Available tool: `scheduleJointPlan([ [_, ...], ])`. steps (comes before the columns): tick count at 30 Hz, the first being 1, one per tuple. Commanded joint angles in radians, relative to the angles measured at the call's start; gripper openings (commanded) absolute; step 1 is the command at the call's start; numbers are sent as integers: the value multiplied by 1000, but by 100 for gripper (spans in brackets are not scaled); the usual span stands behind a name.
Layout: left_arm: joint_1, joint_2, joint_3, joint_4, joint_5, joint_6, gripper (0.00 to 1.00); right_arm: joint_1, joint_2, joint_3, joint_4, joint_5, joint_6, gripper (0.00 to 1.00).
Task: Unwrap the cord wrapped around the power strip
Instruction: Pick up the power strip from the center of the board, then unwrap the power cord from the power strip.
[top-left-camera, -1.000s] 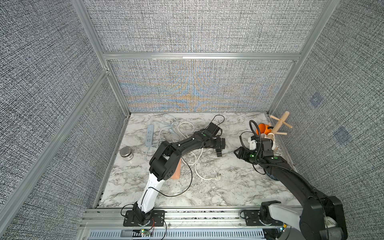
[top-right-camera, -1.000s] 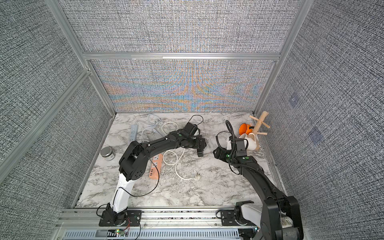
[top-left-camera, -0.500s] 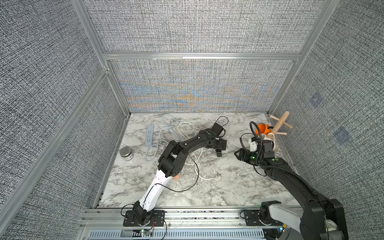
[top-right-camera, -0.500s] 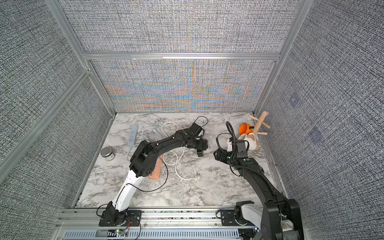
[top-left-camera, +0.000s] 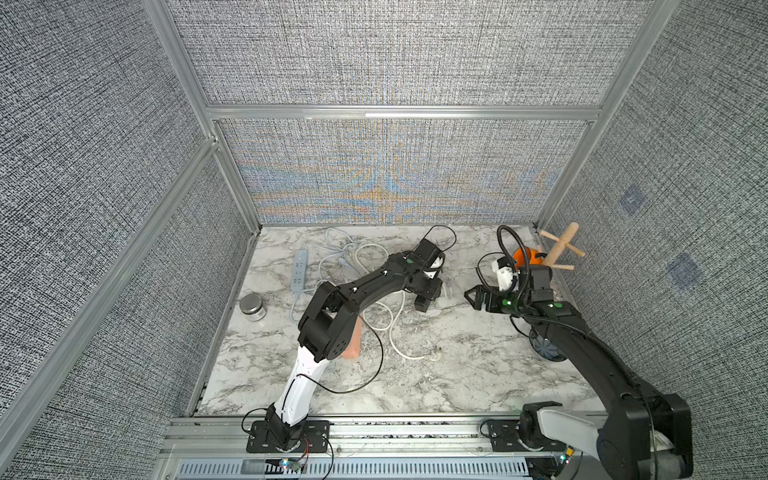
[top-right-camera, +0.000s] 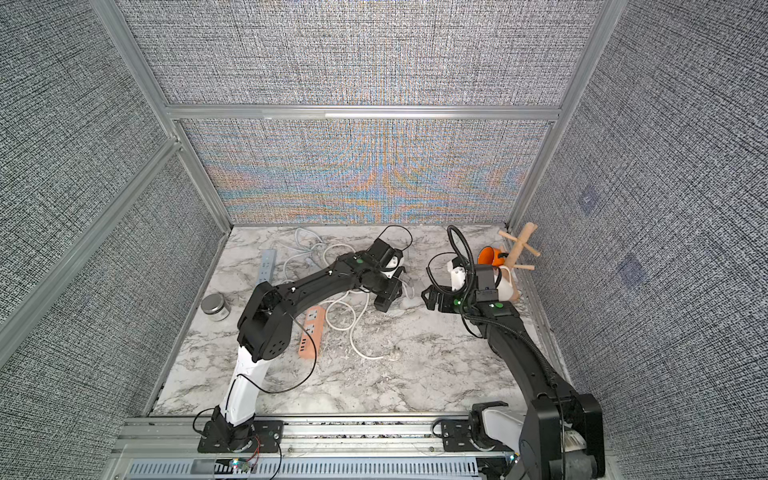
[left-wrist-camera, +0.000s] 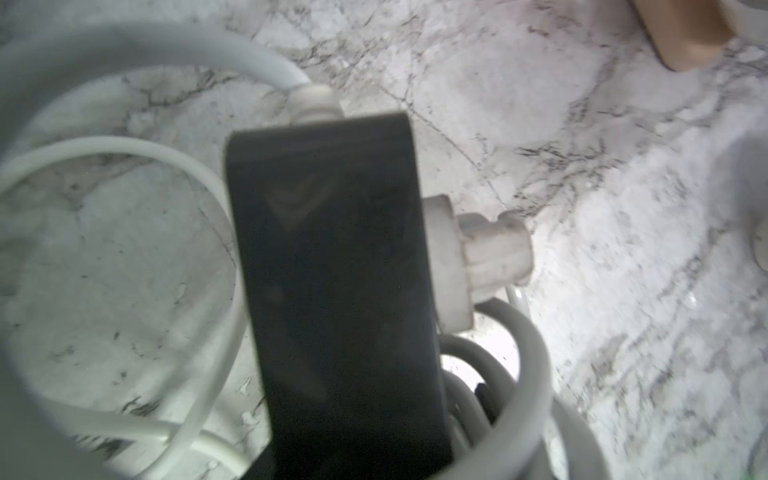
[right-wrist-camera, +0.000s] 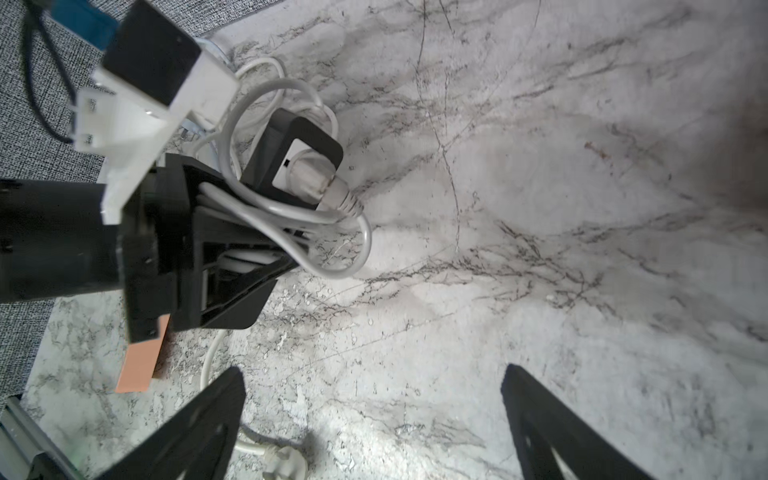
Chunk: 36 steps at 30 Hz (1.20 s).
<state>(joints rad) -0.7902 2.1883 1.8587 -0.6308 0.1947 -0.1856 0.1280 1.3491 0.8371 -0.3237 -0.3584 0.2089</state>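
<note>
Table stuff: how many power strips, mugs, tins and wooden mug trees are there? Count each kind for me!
Power strips: 3 (light blue power strip, orange power strip, black-and-white power strip)
Mugs: 2 (orange mug, white mug)
Tins: 1 (metal tin)
Mug trees: 1 (wooden mug tree)
Total: 7

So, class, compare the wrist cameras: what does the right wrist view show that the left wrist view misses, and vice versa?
Only the right wrist view: the open right end effector, the orange power strip, a loose plug. Only the left wrist view: a tan object at the frame edge. Both: the white cord, the plug beside the left end effector, the marble table.
</note>
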Motion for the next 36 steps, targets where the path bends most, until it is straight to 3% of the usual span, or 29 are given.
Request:
scheduleJointPlan([
  [1, 35, -29, 19, -146, 193, 166, 24, 55, 1, 35, 42, -65, -84, 98],
  [4, 86, -45, 37, -238, 303, 215, 0, 79, -52, 3, 153, -118, -65, 98],
  [6, 111, -68, 16, -244, 367, 241, 0, 80, -75, -29, 237, -130, -54, 94],
  [8, 124, -86, 17, -274, 407, 263, 0, 107, -66, -45, 220, -134, -43, 67],
  [10, 131, -99, 20, -326, 459, 292, 0, 165, -58, 17, 138, -83, -63, 54],
  [12, 137, -117, 17, -369, 476, 336, 0, 222, -74, 29, 101, 26, -97, 49],
  [14, 147, -134, 3, -385, 473, 368, 0, 235, -89, 17, 105, 59, -107, 43],
  [21, 173, -164, -33, -386, 500, 395, 0, 292, -25, 36, 107, 110, -97, 46],
  [30, 177, -192, -65, -351, 525, 394, 0, 348, 101, 70, 159, 87, -134, 49],
  [36, 177, -193, -83, -328, 546, 391, 0, 349, 181, 118, 145, 77, -153, 40],
])
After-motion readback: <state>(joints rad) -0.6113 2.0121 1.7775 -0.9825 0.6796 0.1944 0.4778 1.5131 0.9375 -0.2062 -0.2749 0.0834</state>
